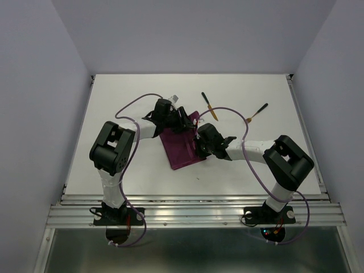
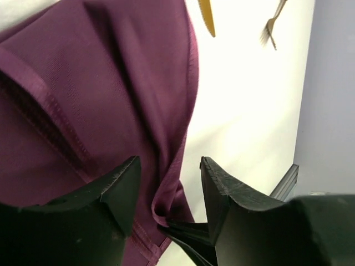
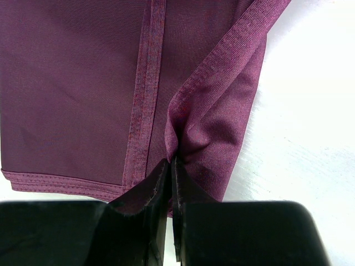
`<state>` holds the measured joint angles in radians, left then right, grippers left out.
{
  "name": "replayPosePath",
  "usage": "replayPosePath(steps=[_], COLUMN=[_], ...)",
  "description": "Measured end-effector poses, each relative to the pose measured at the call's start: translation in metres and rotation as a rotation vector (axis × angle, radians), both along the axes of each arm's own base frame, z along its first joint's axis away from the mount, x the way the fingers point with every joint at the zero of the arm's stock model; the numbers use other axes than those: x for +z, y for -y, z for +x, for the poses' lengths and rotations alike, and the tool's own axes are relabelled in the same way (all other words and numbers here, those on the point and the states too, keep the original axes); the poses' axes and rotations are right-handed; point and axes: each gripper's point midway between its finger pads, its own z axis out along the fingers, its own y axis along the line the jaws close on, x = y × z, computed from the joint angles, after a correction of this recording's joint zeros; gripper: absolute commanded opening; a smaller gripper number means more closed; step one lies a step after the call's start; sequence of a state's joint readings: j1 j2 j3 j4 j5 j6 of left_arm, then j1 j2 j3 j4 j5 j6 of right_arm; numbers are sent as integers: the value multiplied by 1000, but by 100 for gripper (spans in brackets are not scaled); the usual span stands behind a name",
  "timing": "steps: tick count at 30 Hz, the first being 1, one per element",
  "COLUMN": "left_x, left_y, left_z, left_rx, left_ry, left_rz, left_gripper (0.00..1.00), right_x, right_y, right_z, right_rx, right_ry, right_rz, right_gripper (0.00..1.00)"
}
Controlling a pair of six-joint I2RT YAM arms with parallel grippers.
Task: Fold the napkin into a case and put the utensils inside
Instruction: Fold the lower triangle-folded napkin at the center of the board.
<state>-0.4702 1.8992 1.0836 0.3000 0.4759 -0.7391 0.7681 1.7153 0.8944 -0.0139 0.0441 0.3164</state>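
From above, the left tool (image 1: 183,117) hides the 10 o'clock corner of the napkin (image 1: 181,150). In the left wrist view, the knife (image 2: 207,16) and fork (image 2: 272,25) run off the top edge.

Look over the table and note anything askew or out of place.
The napkin lies at a slant to the table edges. Its edge is bunched into a raised pucker where the right gripper pinches it, so the fold is not flat. The knife and fork lie apart, outside the cloth.

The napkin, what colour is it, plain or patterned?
The napkin is plain dark purple, clearest in the right wrist view.
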Motion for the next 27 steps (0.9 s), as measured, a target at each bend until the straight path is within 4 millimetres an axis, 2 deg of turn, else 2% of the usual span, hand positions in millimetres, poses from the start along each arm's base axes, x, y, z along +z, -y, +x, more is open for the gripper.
replayPosePath(steps=[3,7,13,16,20,27], left_x=[8,14,9,1,-8,-17], left_y=[4,11,15,17,18,26], left_z=[7,19,38,46,44,51], left_rx=[-7,-12,3,15,20,32], left_ry=[19,42,41,34,14,16], left_rz=[-13,-18,31,70,111,206], left_gripper=[68,69,75,75,75,66], right_x=[0,0,0,0,0,0], right_y=[0,0,0,0,0,-1], right_z=[0,0,0,0,0,-1], right_rx=[0,3,6,7,8,13], right_ry=[0,2,3,2,2,-2], right_rz=[0,-1,-3,-2,-2,2], right_gripper=[10,10,10,10,10,10])
